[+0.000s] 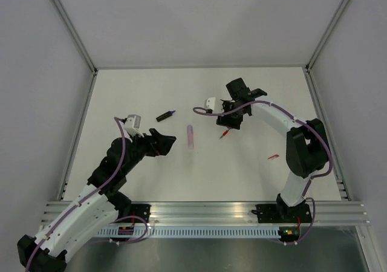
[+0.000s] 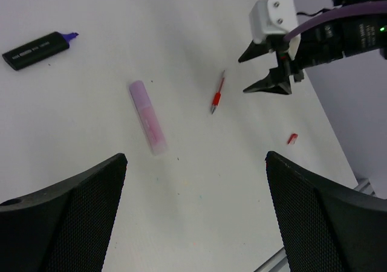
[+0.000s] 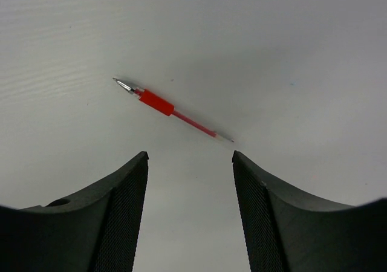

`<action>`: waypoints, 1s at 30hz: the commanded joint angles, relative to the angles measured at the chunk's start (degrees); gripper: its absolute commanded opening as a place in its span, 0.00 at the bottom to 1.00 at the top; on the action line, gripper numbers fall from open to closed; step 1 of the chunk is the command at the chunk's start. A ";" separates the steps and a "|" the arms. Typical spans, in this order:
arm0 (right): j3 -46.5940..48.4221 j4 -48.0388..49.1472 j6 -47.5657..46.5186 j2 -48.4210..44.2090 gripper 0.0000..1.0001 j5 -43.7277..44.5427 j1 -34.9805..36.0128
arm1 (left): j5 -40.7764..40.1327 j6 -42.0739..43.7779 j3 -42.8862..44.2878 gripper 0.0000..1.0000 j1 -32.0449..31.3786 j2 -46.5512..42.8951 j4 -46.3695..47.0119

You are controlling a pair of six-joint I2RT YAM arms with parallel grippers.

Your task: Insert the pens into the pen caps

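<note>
Three pens lie loose on the counter (image 1: 242, 175), none gripped. My right tool (image 3: 189, 156) hovers above the red pen (image 3: 172, 109) with its jaws wide. The pen is just ahead of the fingertips, so this looks lined up for a pick. My left tool (image 2: 195, 160) is also spread wide and empty, near-left of the pink pen (image 2: 147, 117), probably waiting for a cap. The dark purple marker (image 2: 37, 49) sits far-left with its tip bare. The red cap (image 2: 292, 139) lies well apart, near-right. I can't find the pink or purple caps. I also can't tell whether the pink pen is already capped.
</note>
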 commanded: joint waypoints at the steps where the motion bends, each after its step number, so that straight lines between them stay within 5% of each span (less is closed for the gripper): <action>1: 4.36 -8.09 -9.86 4.21 0.64 -3.80 -0.29 | -6.56 0.23 -1.25 1.00 -0.12 -4.39 0.73; 23: 7.45 -7.84 -13.11 17.31 0.47 -0.19 -0.29 | -10.78 -0.04 -1.96 1.00 -0.12 -7.74 -0.77; 30: 6.64 -5.02 -10.22 18.10 0.23 -0.01 -0.56 | -12.01 -0.13 -2.22 1.00 -0.12 -9.93 -1.55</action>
